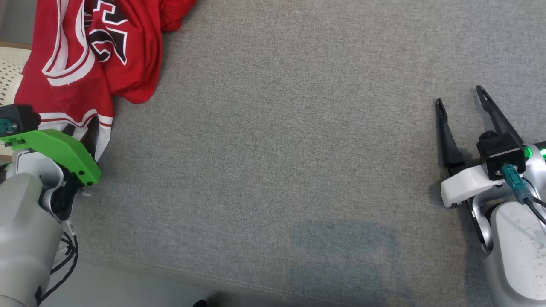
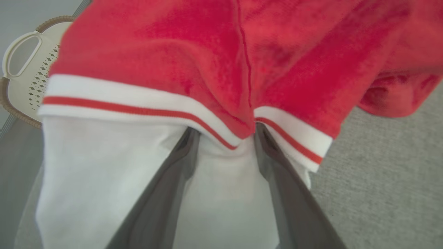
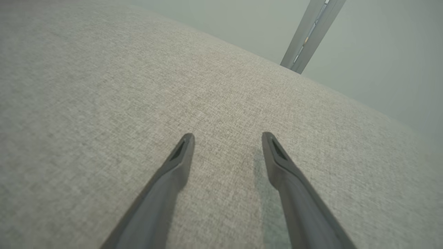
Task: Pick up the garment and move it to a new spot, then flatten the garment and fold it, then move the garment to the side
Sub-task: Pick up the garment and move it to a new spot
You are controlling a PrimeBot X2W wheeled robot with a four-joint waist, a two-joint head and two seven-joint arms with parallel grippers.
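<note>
A red jersey garment with white trim and black-and-white lettering lies crumpled at the far left corner of the grey woven upholstered surface. Its white, red-striped hem hangs off the left edge. Beyond that edge, just beside the garment, stands a cream perforated plastic basket with a brown woven rim.

The left gripper is at that hem. In the left wrist view its two dark fingers stand apart with a bunch of white hem fabric between them, the tips tucked under the striped band. The claw is closing but not yet clamping the cloth, merely straddling it.

The right gripper is at the right side, well apart from the garment. Its claw is released, fingers spread above bare grey fabric and holding nothing.
</note>
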